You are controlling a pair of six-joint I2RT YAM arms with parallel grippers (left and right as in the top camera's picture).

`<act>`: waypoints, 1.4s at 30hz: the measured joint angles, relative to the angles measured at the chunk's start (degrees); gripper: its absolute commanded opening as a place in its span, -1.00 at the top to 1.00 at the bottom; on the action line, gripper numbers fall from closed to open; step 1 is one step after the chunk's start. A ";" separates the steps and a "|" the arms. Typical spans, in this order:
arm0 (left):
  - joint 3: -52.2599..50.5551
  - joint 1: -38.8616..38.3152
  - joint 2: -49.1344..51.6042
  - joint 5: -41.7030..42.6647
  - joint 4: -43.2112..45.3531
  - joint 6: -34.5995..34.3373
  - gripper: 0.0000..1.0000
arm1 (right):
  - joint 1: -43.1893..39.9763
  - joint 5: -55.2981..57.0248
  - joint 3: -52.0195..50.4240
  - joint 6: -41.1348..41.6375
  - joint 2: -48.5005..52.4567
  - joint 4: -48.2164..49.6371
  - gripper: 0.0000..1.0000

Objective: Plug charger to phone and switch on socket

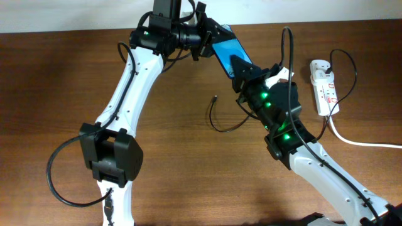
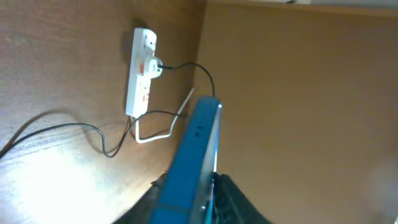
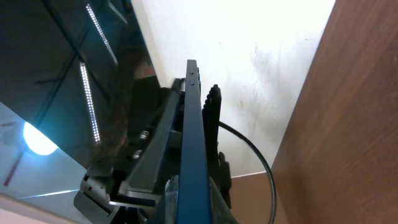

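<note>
The phone point(image 1: 227, 49), its screen bright blue, is held in the air over the far middle of the table. My left gripper point(image 1: 212, 39) is closing on its far end, and my right gripper point(image 1: 242, 71) is shut on its near end. The phone shows edge-on between the jaws in the left wrist view point(image 2: 200, 140) and in the right wrist view point(image 3: 193, 124). The charger, a thin black cable, lies loose on the table with its tip point(image 1: 215, 98) free, below the phone. The white socket point(image 1: 323, 86) lies at the right, with a plug in it point(image 2: 154, 66).
The socket's thick white lead point(image 1: 358, 142) runs off to the right edge. Black arm cables hang by the left arm's base point(image 1: 59, 182). A pale wall stands behind the table's far edge.
</note>
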 measured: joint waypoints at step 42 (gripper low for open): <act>0.04 7.61 -0.04 -2.97 -19.43 13.11 1.00 | -7.08 -7.15 0.68 -26.08 0.04 -13.31 -0.97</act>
